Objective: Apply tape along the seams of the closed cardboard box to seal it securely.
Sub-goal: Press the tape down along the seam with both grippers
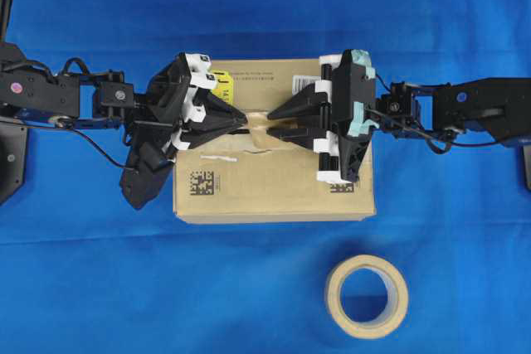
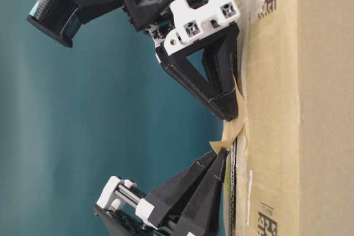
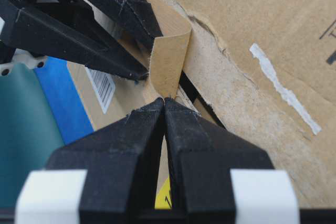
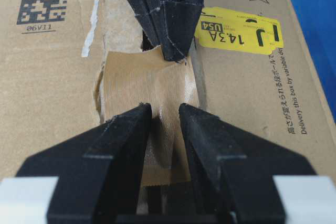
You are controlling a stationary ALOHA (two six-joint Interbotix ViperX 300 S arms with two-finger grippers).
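The brown cardboard box lies flat, its yellow sticker on the top face. A tan strip of tape lies across the seam at the box's middle. My left gripper is shut on the strip's lifted, curled end. From the opposite side my right gripper stands open, its fingertips resting down on the flat part of the tape. In the overhead view the left gripper and right gripper nearly meet tip to tip. The seam under the tape is hidden.
A beige tape roll lies on the blue cloth in front of the box. A white barcode label and a square code mark the box top, and a white torn remnant runs beside the seam.
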